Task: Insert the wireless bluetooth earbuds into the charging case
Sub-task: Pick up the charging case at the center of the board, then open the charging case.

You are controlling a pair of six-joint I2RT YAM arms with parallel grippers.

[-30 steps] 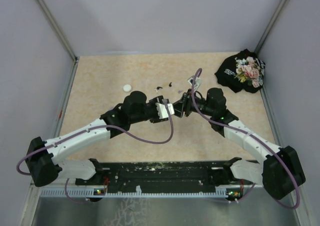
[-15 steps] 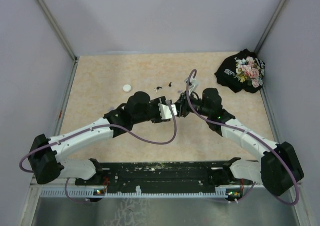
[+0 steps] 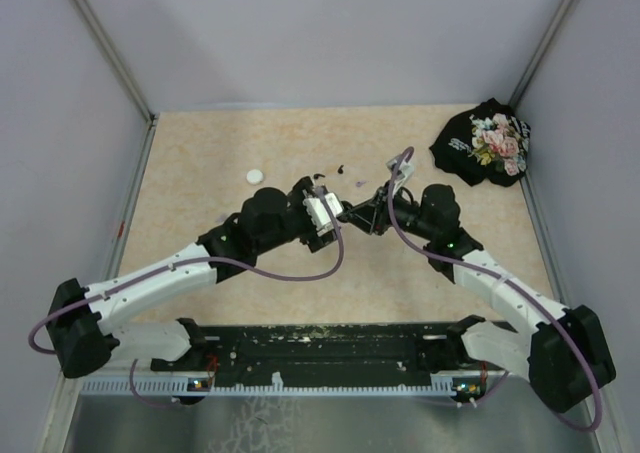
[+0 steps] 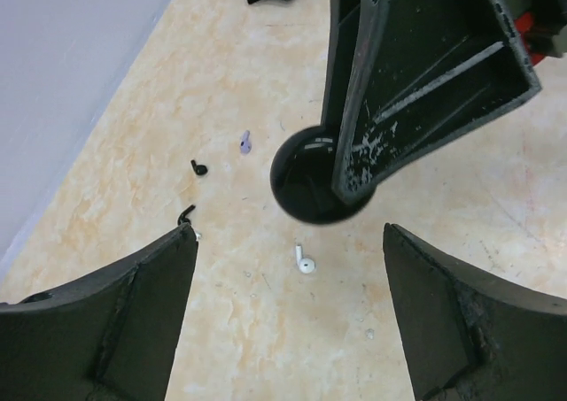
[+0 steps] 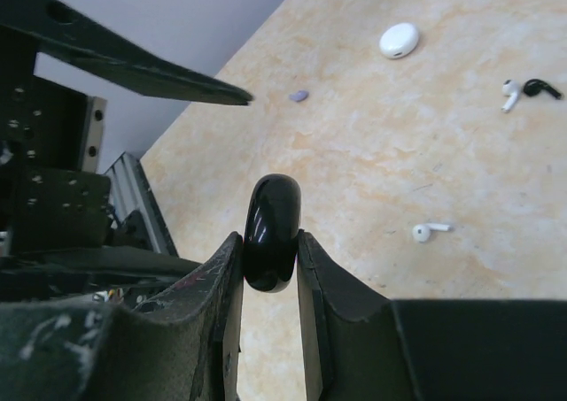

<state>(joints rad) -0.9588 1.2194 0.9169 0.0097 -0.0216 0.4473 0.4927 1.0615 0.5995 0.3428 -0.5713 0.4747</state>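
Fingers (image 5: 221,321) first: clamped hard on the black charging case (image 5: 272,228), gripping it edge-on, over at the right gripper (image 5: 270,242); spread wide apart with nothing between them at the left gripper (image 4: 290,235). Holds that case up off the table (image 3: 200,153), right in front of the left jaws. Looks like the setup step: case secured, no bud in it yet, lid seemingly closed, though hard to tell from here. Calls next, most likely, for getting that lid up, then for a very fine pinch on one tiny bud and a careful lineup with its socket. Reaches forward and inward with both arms, wrists nose to nose over mid-table, tools nearly level. Spot, on the table just below, a white earbud (image 4: 303,259) lying loose; a little beyond, a black earbud (image 4: 198,166) and a purple earbud (image 4: 244,142), each apart from the others. Farther off, note a white case (image 5: 400,40) lying alone, and at the far right corner a floral cloth (image 3: 485,143).
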